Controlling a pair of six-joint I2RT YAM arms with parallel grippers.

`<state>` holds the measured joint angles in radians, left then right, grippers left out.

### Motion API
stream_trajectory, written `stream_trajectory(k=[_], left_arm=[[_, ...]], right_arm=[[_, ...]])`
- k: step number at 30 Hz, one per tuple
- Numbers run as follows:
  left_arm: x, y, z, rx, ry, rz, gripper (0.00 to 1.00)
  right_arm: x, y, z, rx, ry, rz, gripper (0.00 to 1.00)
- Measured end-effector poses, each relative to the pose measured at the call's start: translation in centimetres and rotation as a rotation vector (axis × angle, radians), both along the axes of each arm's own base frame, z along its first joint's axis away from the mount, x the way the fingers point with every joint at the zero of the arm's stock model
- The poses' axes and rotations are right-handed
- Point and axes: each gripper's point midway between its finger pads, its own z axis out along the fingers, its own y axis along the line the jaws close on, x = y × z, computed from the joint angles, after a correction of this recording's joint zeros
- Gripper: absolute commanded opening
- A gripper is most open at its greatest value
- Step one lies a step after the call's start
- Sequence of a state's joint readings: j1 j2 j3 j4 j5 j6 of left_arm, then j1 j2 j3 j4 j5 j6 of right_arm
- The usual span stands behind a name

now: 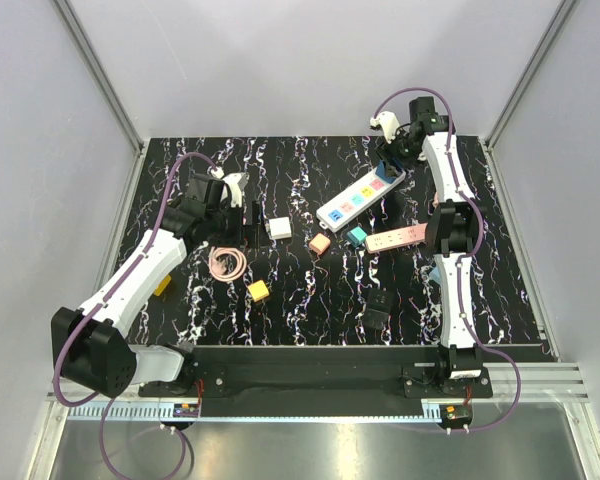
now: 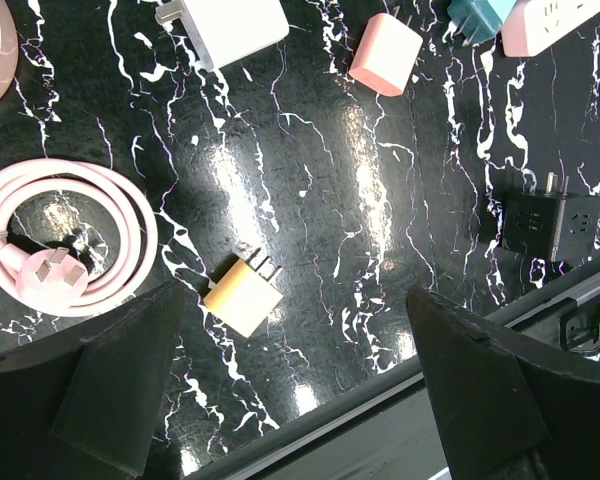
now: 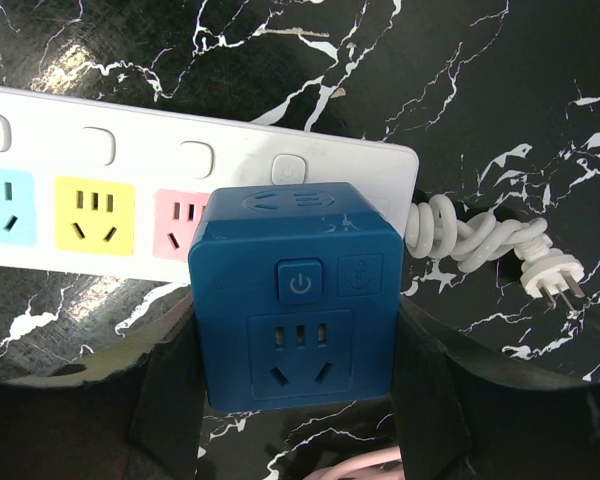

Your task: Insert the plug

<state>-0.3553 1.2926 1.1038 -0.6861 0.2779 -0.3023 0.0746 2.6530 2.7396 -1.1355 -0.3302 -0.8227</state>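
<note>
Two fingers of the right gripper [image 3: 295,385] clamp the blue cube [image 3: 295,300] from either side. The cube sits straight under the wrist on the right end of the white strip [image 3: 130,150], overlapping the pink socket [image 3: 178,215]. Its prongs are hidden, so I cannot tell whether it is seated. By my reading it is aligned, and the final push and release are left. Right of the cube lies the strip's coiled cord [image 3: 480,245], out of the way. The left gripper [image 2: 290,380] hangs open and empty over a yellow plug [image 2: 242,297], with a pink cable [image 2: 70,235] to its left.
</note>
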Motion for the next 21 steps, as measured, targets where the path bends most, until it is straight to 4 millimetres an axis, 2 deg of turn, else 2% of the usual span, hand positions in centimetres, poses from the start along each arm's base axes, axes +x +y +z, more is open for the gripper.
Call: stream_trajectory(k=[5, 21], left_arm=[[0.0, -0.1, 0.0, -0.003, 0.001, -0.002, 0.98], [-0.1, -0.1, 0.0, -0.005, 0.001, -0.004, 0.98]], right_arm=[[-0.4, 0.0, 0.0, 0.01, 0.02, -0.025, 0.0], [-3.5, 0.4, -0.1, 0.044, 0.163, -0.171, 0.0]])
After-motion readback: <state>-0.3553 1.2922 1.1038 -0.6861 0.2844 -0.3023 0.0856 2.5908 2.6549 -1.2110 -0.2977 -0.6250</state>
